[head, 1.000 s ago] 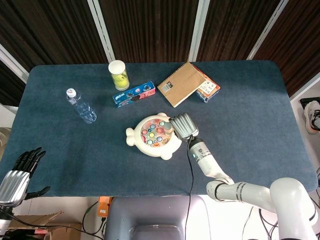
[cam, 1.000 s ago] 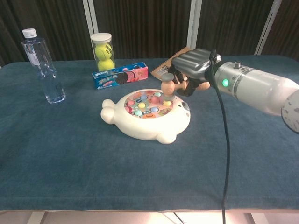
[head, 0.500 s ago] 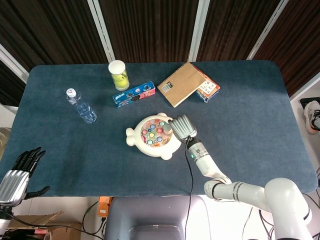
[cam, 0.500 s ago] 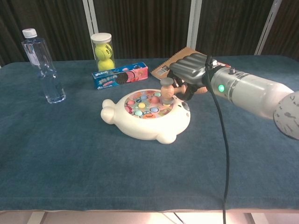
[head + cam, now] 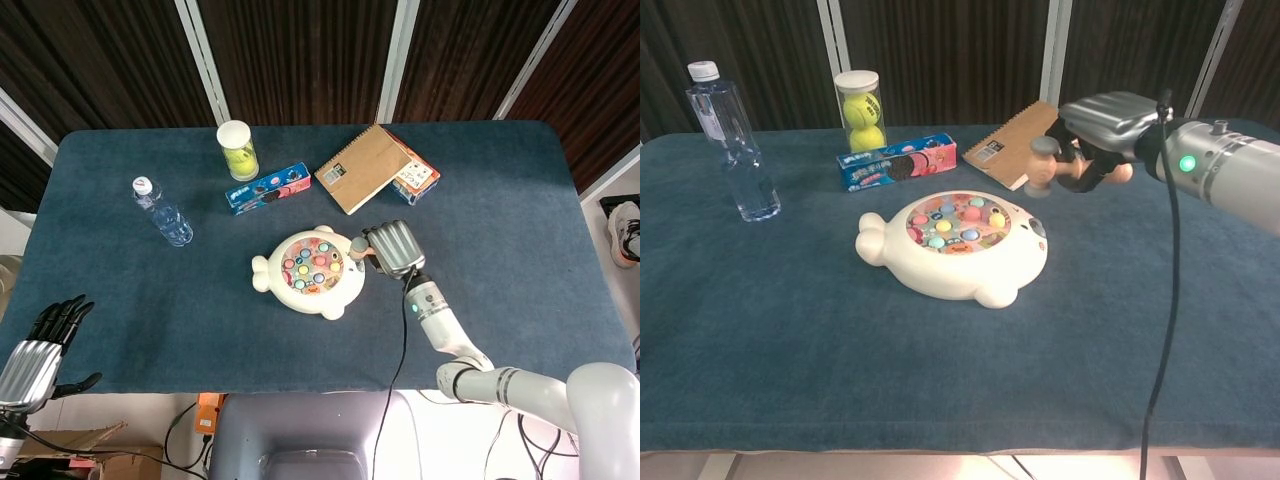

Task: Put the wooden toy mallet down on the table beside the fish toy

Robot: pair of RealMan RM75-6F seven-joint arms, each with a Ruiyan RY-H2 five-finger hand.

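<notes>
The cream fish toy (image 5: 307, 273) (image 5: 953, 243) with coloured pegs lies mid-table. My right hand (image 5: 394, 246) (image 5: 1104, 128) grips the wooden toy mallet (image 5: 1046, 167) (image 5: 360, 248) by its handle, holding it in the air just to the right of the fish toy. The mallet head points down, above the fish's right end. My left hand (image 5: 38, 349) hangs open off the table's near left corner, seen only in the head view.
A water bottle (image 5: 162, 212) (image 5: 733, 141) stands at the left. A tennis-ball tube (image 5: 238, 150) (image 5: 860, 111) and a cookie box (image 5: 267, 188) (image 5: 898, 161) sit behind the fish. A brown notebook (image 5: 365, 167) lies on a small box (image 5: 415, 180) at back right.
My right hand has lifted the mallet off the fish toy's pegs and carried it to the right, clear of the toy. The left hand has not moved.
</notes>
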